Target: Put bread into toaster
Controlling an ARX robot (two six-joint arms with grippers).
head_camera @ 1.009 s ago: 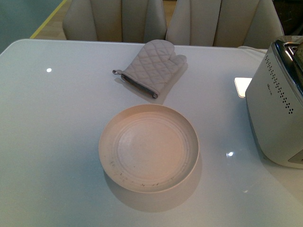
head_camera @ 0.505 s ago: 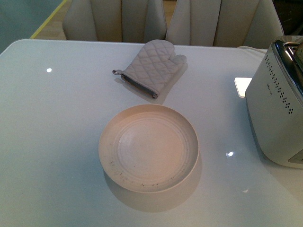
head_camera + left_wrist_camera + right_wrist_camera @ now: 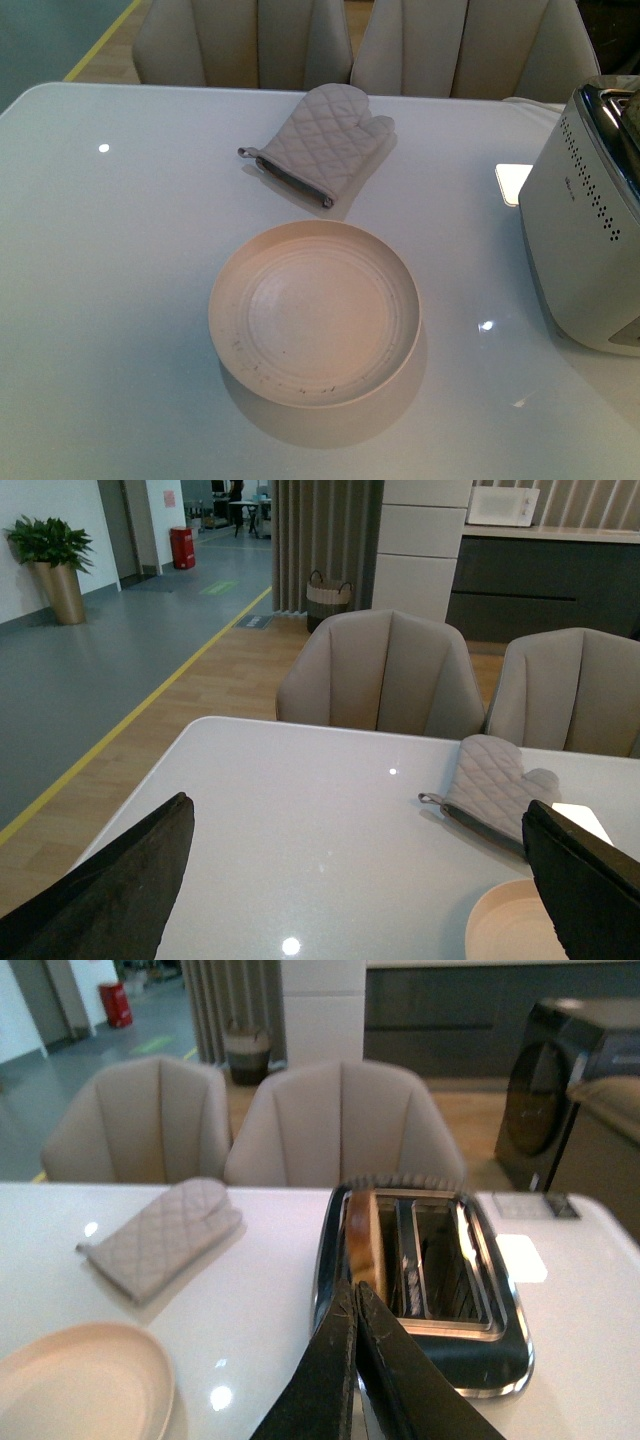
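Front view: glossy white table [image 3: 120,250], beige chairs [image 3: 240,45] behind; left jaws apart, right jaws closed, both empty.

Chrome-topped toaster [image 3: 425,1300] — quilted cloth mitt [image 3: 322,143]

In your front view, the boxy white-grey toaster with dotted side holes [image 3: 585,230] is cut off by the right edge, so its slots stay out of sight, and neither arm shows there. In your right wrist view, the brown-crusted slice of bread [image 3: 366,1240] sits in a slot with only its upper edge visible. In your left wrist view, the round cream ceramic plate [image 3: 505,927] is cropped by the frame's edge and partly covered by a dark finger [image 3: 590,880].
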